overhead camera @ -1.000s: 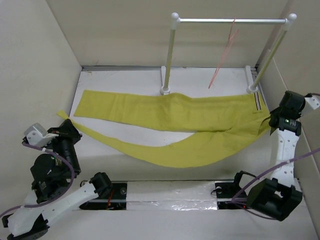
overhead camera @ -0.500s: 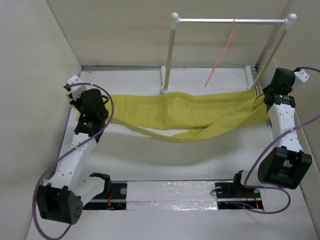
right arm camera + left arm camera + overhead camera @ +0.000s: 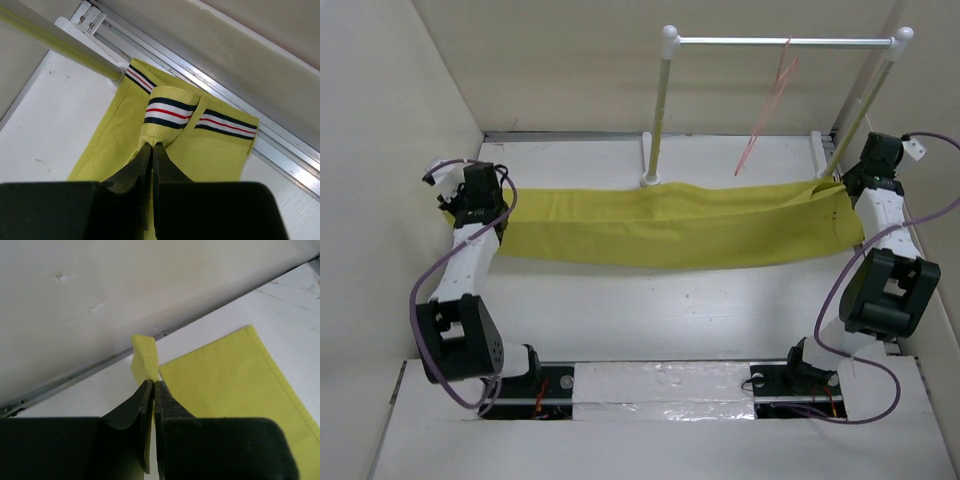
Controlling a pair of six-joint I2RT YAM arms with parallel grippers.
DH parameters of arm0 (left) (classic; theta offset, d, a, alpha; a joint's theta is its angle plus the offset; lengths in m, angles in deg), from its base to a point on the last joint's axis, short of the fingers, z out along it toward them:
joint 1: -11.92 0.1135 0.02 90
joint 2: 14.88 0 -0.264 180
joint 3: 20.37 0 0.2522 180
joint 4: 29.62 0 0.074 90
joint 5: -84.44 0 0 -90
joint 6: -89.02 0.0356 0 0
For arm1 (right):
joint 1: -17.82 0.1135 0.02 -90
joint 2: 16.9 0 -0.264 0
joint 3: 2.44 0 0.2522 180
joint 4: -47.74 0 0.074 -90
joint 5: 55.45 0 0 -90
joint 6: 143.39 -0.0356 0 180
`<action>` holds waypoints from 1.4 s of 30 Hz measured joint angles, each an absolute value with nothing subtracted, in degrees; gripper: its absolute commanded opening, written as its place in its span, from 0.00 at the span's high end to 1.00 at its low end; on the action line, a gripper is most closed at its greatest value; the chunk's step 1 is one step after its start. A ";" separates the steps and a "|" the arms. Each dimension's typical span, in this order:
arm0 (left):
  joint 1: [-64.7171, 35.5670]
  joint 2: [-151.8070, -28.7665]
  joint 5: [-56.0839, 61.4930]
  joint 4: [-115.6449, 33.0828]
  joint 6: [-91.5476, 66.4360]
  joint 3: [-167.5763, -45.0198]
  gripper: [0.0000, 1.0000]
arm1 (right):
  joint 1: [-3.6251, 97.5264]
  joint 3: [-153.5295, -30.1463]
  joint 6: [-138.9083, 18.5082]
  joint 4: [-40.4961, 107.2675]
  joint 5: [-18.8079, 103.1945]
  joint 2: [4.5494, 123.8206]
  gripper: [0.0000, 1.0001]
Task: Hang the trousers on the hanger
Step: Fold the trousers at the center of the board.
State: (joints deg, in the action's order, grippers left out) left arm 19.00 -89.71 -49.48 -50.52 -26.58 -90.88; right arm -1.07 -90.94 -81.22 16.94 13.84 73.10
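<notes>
The mustard-yellow trousers (image 3: pixel 680 225) stretch from left to right, folded lengthwise, one layer on the table and the other held above it. My left gripper (image 3: pixel 485 205) is shut on their leg-hem end at the left (image 3: pixel 145 357). My right gripper (image 3: pixel 855 190) is shut on the striped waistband end (image 3: pixel 170 112) at the right, beside the rail's right post. The pinkish-red wire hanger (image 3: pixel 770 105) hangs by its hook from the metal bar, behind and above the trousers, turned edge-on. The trousers do not touch it.
A white-posted rail (image 3: pixel 660 110) with a metal bar (image 3: pixel 780 42) stands at the back; its right post (image 3: pixel 60 42) is close to my right gripper. Beige walls close in on the left, right and back.
My left gripper has moved lower at the trousers' left end, still shut on the hem. The sagging lower leg has been pulled up, so it is now stretched straight above the table.
</notes>
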 measured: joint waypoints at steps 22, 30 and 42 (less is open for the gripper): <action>20.57 -119.32 -46.55 -54.13 -24.99 -116.54 1.00 | 0.55 -104.17 -79.03 18.43 15.13 90.94 1.00; 20.28 -126.71 -45.74 -52.73 -23.32 -123.23 0.92 | 1.00 -107.27 -79.17 18.65 16.53 95.53 0.84; 20.07 -128.98 -42.83 -49.47 -21.77 -125.26 0.48 | -0.39 -99.88 -81.79 27.41 23.02 88.05 0.19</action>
